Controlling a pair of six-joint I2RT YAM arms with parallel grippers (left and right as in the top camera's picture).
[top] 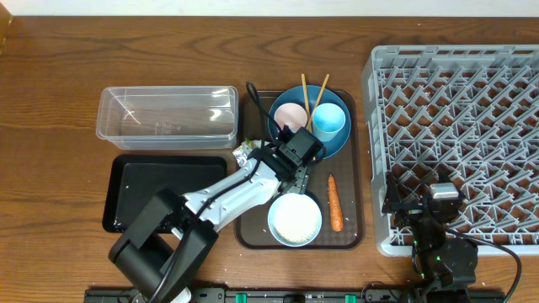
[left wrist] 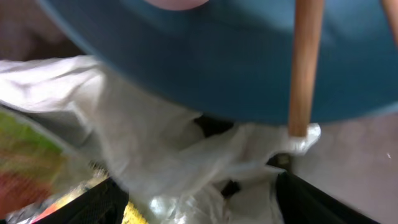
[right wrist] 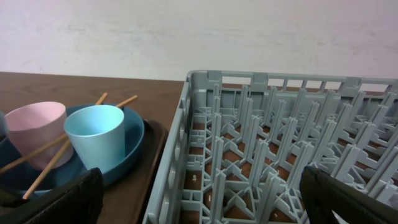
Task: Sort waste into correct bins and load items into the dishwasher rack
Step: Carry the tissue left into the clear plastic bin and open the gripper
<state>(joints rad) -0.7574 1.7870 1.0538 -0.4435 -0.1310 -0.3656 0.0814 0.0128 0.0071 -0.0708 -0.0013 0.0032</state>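
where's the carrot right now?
Overhead view: the carrot lies on the brown serving tray, near its right edge, just right of the white bowl and below the blue plate.

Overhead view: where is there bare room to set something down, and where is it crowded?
Free: bare table left of the clear box and black tray. The dishwasher rack has empty far cells. Crowded: the brown serving tray, packed with blue plate, white bowl, carrot and the left arm.
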